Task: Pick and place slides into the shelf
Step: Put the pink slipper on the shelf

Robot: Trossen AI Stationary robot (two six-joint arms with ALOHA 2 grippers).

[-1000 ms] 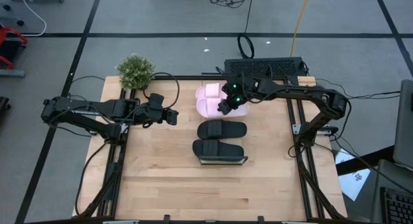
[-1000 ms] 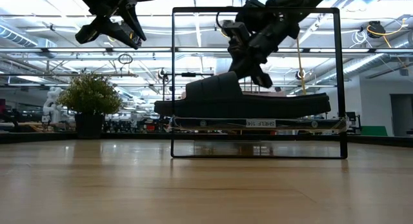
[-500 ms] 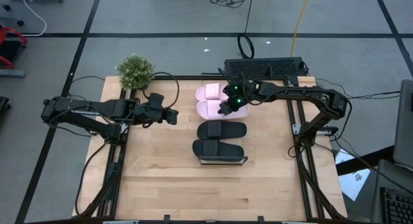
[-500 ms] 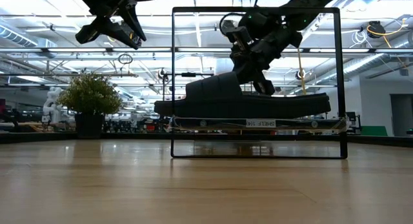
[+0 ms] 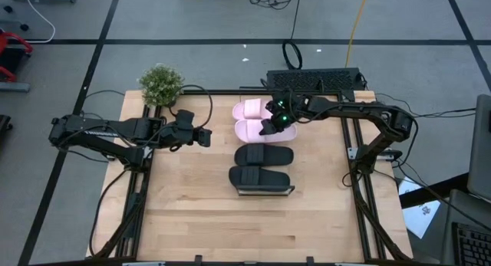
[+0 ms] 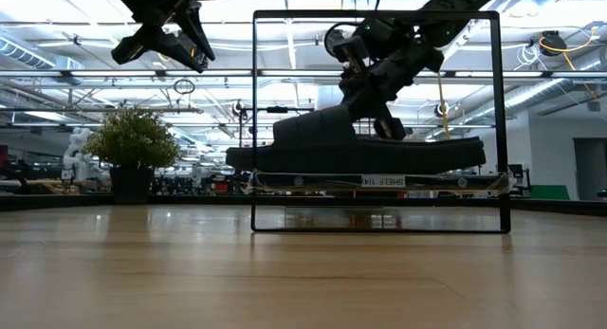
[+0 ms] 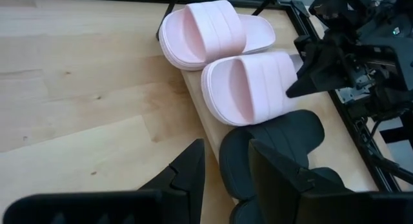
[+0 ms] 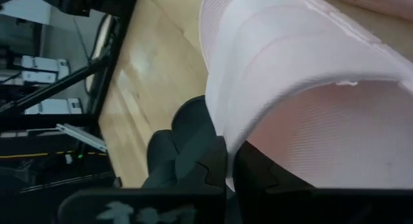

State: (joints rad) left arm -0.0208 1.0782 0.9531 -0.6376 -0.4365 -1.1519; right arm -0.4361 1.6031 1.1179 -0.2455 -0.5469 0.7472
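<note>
From above, the right gripper [image 5: 270,126] covers the middle of the nearer pink slide [image 5: 253,130], so any contact there is hidden; its fingers are pressed together. In the low view the black slides [image 6: 351,151] block the pink pair. Since the earlier frames that gripper has drawn back slightly along the pink slides; the nearer one has shifted slightly with it. A label on the shelf [image 6: 379,181] edge seems to read "SHELF", the rest illegible. All four slides lie on the shelf. The left gripper [image 5: 205,138] hangs beside them, fingers partly apart, empty
</note>
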